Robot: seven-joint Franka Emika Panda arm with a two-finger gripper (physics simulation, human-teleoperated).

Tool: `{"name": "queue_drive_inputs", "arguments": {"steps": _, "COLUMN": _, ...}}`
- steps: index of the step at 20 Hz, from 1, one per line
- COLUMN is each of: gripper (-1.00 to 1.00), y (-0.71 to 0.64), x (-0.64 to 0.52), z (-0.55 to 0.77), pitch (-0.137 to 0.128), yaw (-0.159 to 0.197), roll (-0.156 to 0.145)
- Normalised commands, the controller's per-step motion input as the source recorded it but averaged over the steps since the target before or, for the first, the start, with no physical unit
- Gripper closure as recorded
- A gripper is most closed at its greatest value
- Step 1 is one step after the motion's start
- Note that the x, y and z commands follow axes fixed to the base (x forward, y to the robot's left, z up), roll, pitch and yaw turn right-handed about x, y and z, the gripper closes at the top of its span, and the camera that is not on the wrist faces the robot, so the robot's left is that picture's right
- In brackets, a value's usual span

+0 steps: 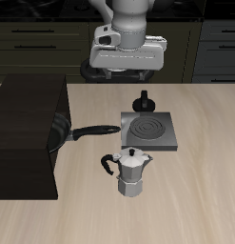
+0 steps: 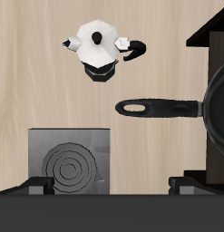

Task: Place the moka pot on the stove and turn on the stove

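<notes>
We see the small silver faceted moka pot (image 1: 134, 172) (image 2: 96, 48) standing near the table's front edge, well apart from our raised gripper (image 1: 127, 67); whether its fingers are apart, we cannot tell.

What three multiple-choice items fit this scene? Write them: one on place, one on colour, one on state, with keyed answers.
1. The moka pot stands:
A. on the stove
B. on the table, nearer the front edge than the stove
C. inside the black box

2. The frying pan handle is:
A. black
B. red
C. silver

3. The stove coil is:
A. glowing red
B. covered by the pan
C. dark

Answers: 1 B, the pot sits on bare wood before the stove. 2 A, both views show it black. 3 C, the spiral is grey with no glow.
</notes>
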Motion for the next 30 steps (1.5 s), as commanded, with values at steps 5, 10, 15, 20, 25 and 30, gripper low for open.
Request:
{"name": "queue_drive_inputs", "arguments": {"steps": 5, "gripper": -1.0, "y": 0.02, "x": 0.24, "z": 0.0, "pitch": 0.012, "yaw": -0.002, "roll": -0.009}}
{"name": "queue_drive_inputs", "arguments": {"steps": 10, "gripper": -1.0, "y": -0.04, "x": 0.27, "z": -0.03, "pitch": 0.021, "yaw": 0.001, "roll": -0.027}}
{"name": "queue_drive_inputs", "arguments": {"steps": 15, "gripper": -1.0, "y": 0.06, "x": 0.19, "z": -0.04, "pitch": -0.007, "yaw": -0.001, "roll": 0.014}}
{"name": "queue_drive_inputs", "arguments": {"steps": 20, "gripper": -1.0, "y": 0.08, "x": 0.18, "z": 0.08, "pitch": -0.024, "yaw": 0.034, "roll": 0.017}}
{"name": "queue_drive_inputs", "arguments": {"steps": 25, "gripper": -1.0, "y": -0.02, "x": 0.12, "z": 0.07, "pitch": 0.003, "yaw": -0.002, "roll": -0.021}}
{"name": "queue_drive_inputs", "arguments": {"steps": 30, "gripper": -1.0, "y": 0.05, "x": 0.12, "z": 0.06, "pitch": -0.005, "yaw": 0.0, "roll": -0.002}}
